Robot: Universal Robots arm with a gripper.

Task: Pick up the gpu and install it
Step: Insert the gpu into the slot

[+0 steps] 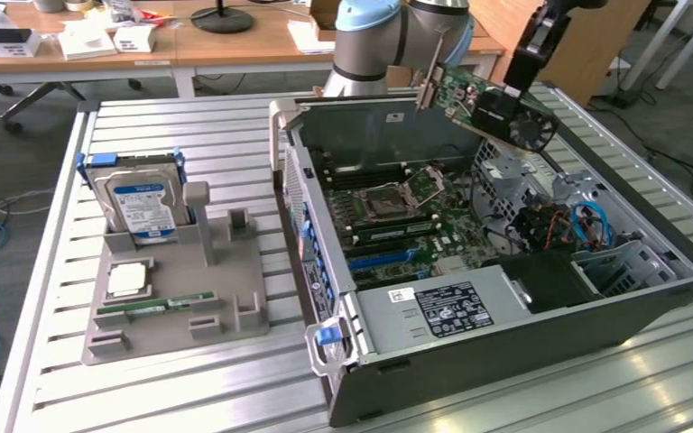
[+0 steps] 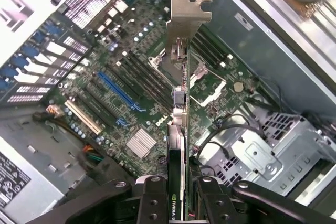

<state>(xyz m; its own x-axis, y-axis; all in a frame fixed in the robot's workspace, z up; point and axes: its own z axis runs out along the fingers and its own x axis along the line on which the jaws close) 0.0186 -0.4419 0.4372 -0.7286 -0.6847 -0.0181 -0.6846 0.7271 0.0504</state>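
The gpu [image 1: 491, 106] hangs tilted in the air above the open computer case [image 1: 479, 271], over its far side. Its black face and round fan [image 1: 532, 132] show toward the exterior view's right, and its silver bracket [image 1: 424, 87] points to the left. My gripper [image 1: 520, 83] is shut on the card's upper edge. In the wrist view the gpu [image 2: 181, 108] is seen edge-on between my fingers [image 2: 152, 198], with its bracket [image 2: 189, 9] farthest from the wrist. Below it lies the green motherboard [image 2: 105, 114] with a blue slot [image 2: 118, 90].
On the slatted metal table [image 1: 202, 397], left of the case, a grey fixture [image 1: 238, 280] holds a silver hard drive with a blue label [image 1: 140, 203], a narrow green memory stick [image 1: 154, 307] and a square chip [image 1: 124, 278]. The power supply [image 1: 437, 311] and drive cage [image 2: 262, 150] sit inside the case.
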